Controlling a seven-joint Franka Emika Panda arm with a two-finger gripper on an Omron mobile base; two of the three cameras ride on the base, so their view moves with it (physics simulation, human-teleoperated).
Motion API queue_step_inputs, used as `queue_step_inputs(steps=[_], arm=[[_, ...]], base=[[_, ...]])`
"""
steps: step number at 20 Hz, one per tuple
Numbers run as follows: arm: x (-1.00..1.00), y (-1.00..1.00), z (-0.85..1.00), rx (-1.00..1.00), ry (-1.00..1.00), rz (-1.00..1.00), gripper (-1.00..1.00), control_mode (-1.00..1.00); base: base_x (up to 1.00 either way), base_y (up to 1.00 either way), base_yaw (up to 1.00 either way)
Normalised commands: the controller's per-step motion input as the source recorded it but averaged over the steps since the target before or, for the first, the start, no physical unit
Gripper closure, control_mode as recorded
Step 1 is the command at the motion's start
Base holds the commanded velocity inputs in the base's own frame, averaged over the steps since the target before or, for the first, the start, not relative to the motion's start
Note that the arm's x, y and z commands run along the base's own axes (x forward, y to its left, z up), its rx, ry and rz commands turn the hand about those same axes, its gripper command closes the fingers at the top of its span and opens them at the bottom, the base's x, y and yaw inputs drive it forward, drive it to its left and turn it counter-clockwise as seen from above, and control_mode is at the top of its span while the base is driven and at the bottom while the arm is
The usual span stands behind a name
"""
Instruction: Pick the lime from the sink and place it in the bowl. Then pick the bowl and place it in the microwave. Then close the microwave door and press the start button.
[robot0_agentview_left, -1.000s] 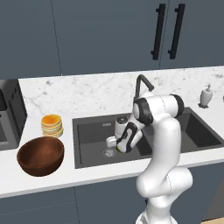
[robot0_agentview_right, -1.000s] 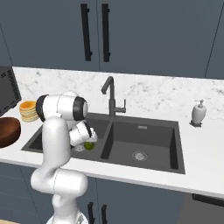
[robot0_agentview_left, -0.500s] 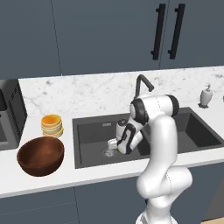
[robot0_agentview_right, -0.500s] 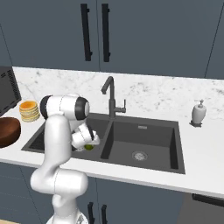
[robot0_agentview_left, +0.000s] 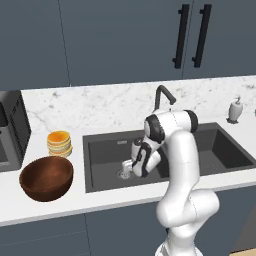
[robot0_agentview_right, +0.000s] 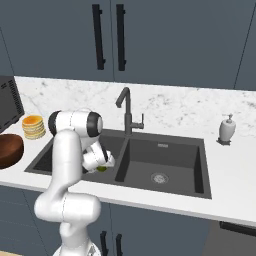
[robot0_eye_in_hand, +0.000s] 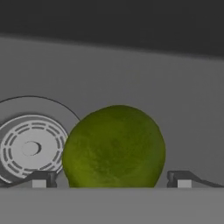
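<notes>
The lime (robot0_eye_in_hand: 114, 148) lies on the floor of the left basin of the dark grey sink (robot0_agentview_left: 107, 145), just beside the round silver drain (robot0_eye_in_hand: 29, 147). My gripper (robot0_eye_in_hand: 111, 179) is low inside that basin and stands open, one fingertip (robot0_eye_in_hand: 41, 179) on each side of the lime, neither visibly pressing on it. From the right base view the lime (robot0_agentview_right: 102, 169) peeks out under the hand, at the gripper (robot0_agentview_right: 101, 163). The dark brown bowl (robot0_agentview_left: 46, 177) sits on the counter left of the sink. The microwave (robot0_agentview_left: 11, 131) is cut off at the left edge.
A stack of orange-yellow discs (robot0_agentview_left: 59, 144) stands behind the bowl. The dark curved faucet (robot0_agentview_left: 163, 96) rises behind the sink, close over my arm. A white soap dispenser (robot0_agentview_left: 235, 110) sits at the far right. Dark cabinets hang above the marble counter.
The hand has sunk a little lower into the left basin, closing in on the lime. Its jaws stayed wide open. Bowl and lime have not moved.
</notes>
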Motion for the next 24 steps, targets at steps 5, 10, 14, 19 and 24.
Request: queue_step_inputs(steps=[5, 10, 14, 19, 24], arm=[[0.00, 0.01, -0.27, 0.00, 0.01, 0.00, 1.00, -1.00], [0.00, 0.09, -0.25, 0.00, 0.00, 0.00, 1.00, -1.00], [-0.23, 0.10, 0.02, 0.02, -0.04, -0.03, 1.00, -1.00], [-0.66, 0.14, 0.86, 0.08, -0.22, -0.07, 1.00, -1.00], [-0.50, 0.42, 1.00, 0.03, -0.23, -0.01, 1.00, -1.00]], base=[[0.00, 0.00, 0.00], [0.00, 0.00, 0.00], [0.00, 0.00, 0.00], [0.00, 0.00, 0.00], [0.00, 0.00, 0.00]])
